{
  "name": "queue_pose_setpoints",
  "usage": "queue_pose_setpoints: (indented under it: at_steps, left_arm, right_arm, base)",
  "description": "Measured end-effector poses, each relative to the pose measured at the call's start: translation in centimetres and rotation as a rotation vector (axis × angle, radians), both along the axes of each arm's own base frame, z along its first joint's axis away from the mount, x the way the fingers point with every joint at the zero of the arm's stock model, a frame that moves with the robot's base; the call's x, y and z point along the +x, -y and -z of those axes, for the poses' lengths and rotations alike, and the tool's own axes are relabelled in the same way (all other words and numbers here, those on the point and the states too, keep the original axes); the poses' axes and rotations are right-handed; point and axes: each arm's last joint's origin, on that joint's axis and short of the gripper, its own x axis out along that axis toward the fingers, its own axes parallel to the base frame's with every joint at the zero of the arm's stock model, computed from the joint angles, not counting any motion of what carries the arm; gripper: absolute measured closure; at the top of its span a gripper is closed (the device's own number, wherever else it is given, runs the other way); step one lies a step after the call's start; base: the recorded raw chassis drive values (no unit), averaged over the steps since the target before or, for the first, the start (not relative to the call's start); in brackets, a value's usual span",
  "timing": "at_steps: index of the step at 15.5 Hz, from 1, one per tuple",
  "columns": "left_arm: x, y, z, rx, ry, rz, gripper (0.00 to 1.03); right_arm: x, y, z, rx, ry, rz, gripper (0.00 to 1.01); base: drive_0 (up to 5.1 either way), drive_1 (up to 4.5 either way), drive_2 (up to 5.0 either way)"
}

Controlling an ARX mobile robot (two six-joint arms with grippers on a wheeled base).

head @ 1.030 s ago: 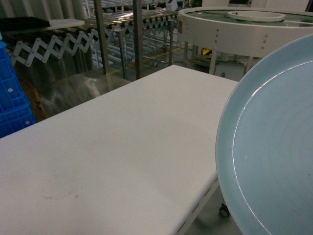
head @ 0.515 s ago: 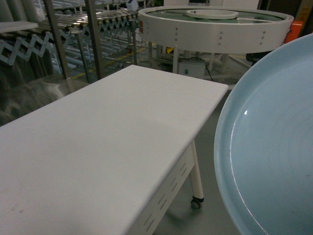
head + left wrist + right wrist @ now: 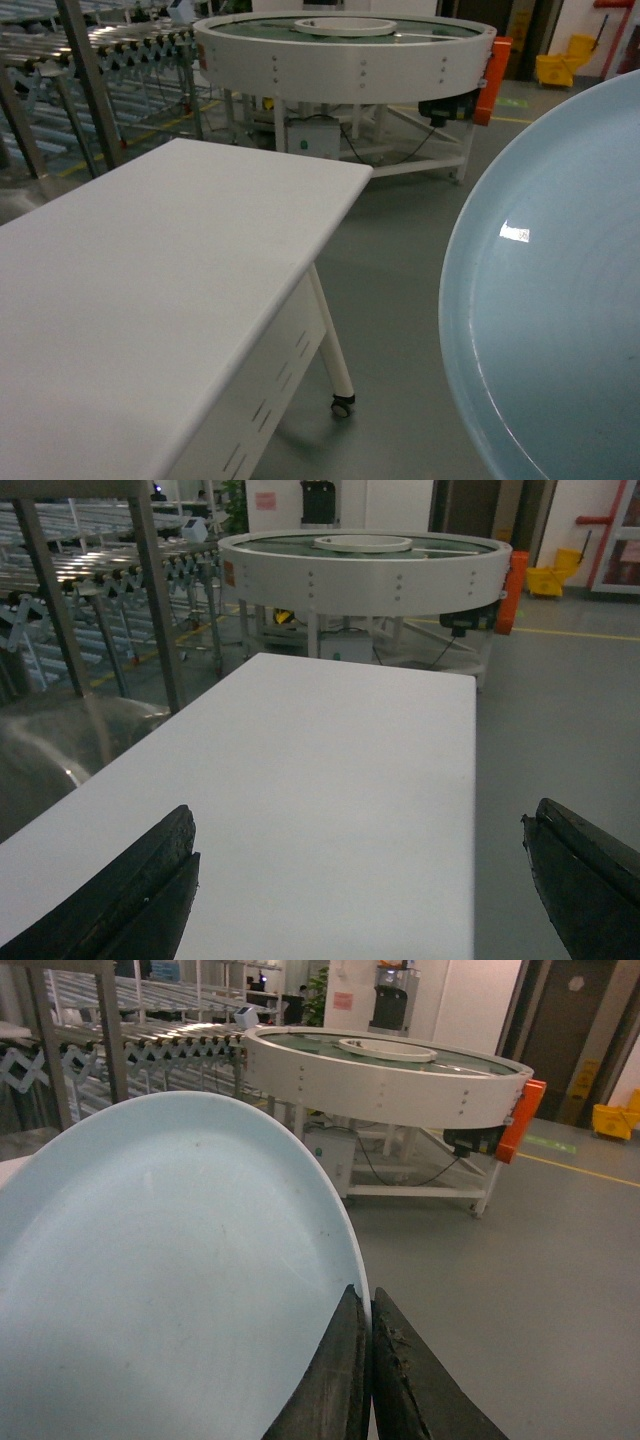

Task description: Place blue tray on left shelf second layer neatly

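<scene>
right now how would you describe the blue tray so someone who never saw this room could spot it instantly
Start from the long white table on the left of the head view; the blue tray fills the right edge, off the table. It is a pale sky-blue, glossy, shallow dish with a low rim, pinched at its edge by the right gripper. Nothing else is held.

You get dim, flat indoor light; the white tabletop reads soft and slightly blurred. A small glare spot sits on the blue tray, and the roller conveyor rails gleam.
</scene>
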Motion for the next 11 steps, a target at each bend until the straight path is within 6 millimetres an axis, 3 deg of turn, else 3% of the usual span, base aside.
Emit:
queue_pose_setpoints:
  at_steps: [11]
  left_arm:
    - [0.00,0.00,0.00,0.000,0.000,0.000,0.05]
  right_arm:
    - [0.00,0.01,0.00,0.000,0.000,0.000,0.99]
  base:
    - [-1.6,-1.59,-1.6]
